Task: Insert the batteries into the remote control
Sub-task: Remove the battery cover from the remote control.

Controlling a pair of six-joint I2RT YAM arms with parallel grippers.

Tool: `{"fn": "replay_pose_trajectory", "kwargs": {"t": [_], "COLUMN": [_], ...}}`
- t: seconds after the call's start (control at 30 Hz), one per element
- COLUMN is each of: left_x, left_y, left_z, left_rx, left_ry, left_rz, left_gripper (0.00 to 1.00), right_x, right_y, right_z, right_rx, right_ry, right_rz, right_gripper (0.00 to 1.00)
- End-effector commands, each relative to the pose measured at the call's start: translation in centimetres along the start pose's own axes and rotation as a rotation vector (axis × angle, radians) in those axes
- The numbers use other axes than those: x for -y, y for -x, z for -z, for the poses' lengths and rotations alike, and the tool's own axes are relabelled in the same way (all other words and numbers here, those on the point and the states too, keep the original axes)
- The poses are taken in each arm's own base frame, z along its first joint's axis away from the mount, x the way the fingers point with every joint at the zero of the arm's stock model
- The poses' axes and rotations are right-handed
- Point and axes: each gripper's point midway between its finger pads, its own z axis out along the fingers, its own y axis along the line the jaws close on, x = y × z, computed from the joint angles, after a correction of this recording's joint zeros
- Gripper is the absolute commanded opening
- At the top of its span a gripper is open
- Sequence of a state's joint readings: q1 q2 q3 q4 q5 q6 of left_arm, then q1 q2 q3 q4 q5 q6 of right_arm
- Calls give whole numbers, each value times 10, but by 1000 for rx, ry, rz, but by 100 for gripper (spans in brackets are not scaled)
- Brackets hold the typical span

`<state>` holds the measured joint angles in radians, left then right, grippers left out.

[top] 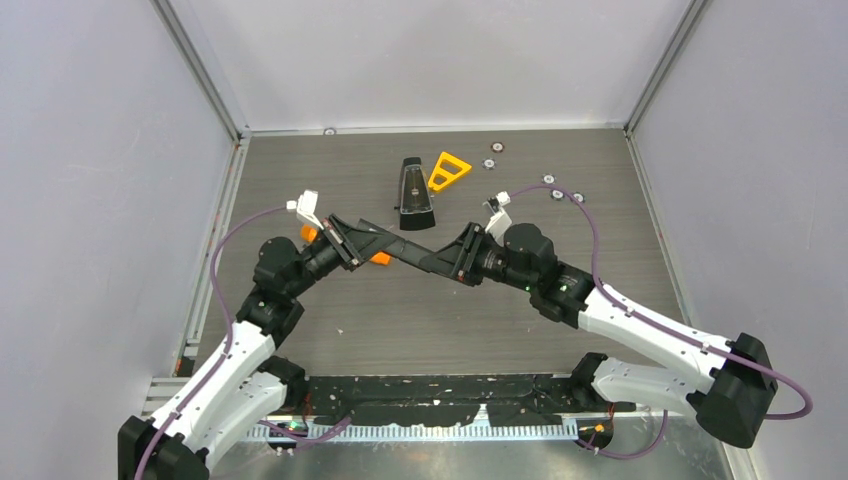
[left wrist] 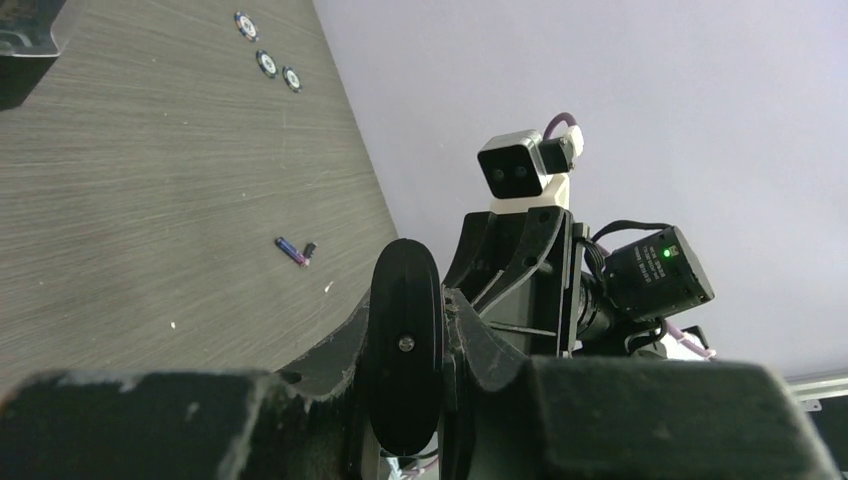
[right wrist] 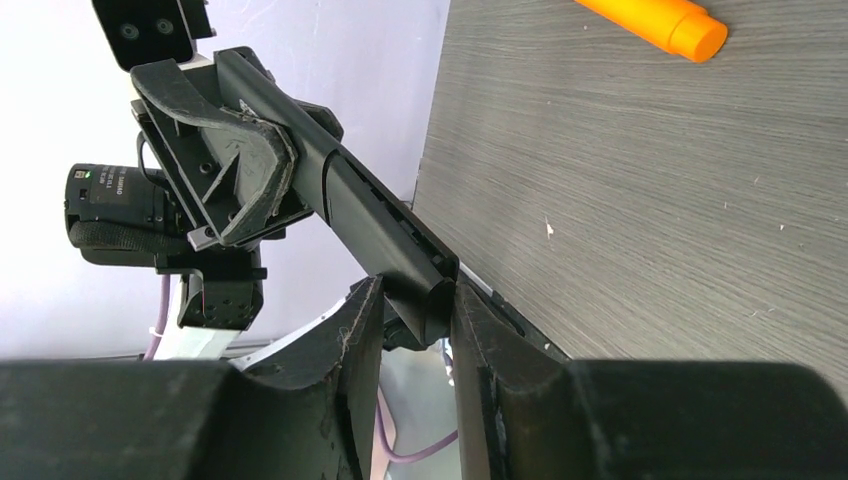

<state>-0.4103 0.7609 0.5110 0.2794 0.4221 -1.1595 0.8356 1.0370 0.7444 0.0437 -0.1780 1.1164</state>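
Loading looks unstarted. The remote control (top: 405, 250) hangs above the counter (left wrist: 150, 180), bridged between the two arms. The left fingers (right wrist: 235, 165) are pressed tight on one end, and the right fingers (right wrist: 350, 350) pinch the other. Two batteries lie loose on the counter, well apart from the remote. Whether the compartment is open cannot be told.

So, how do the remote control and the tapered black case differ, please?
The remote control is a slim bar; the black case is wider, tapered. The left gripper and right gripper hold the remote control; the black case lies free on the table. Both are black.
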Motion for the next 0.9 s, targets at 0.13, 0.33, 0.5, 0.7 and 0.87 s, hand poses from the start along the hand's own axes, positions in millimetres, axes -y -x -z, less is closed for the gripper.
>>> {"fn": "replay_pose_trajectory", "kwargs": {"t": [0.13, 0.33, 0.5, 0.7, 0.87], "left_x": [4, 3, 0, -11, -25], "left_y": [12, 14, 13, 13, 14], "left_z": [-2, -2, -3, -4, -5], "left_rx": [32, 37, 33, 39, 53], "left_ry": [-13, -6, 0, 32, 82], "left_rz": [-166, -201, -201, -193, -196], "left_gripper": [0, 0, 0, 0, 0], "right_x": [-13, -10, -8, -5, -1], "right_y": [8, 8, 6, 4, 2], "right_z": [0, -1, -2, -8, -12], "right_rx": [12, 10, 7, 3, 8], "right_ry": [11, -3, 4, 18, 33], "right_rz": [17, 9, 0, -21, -44], "right_gripper": [35, 42, 38, 23, 12]}}
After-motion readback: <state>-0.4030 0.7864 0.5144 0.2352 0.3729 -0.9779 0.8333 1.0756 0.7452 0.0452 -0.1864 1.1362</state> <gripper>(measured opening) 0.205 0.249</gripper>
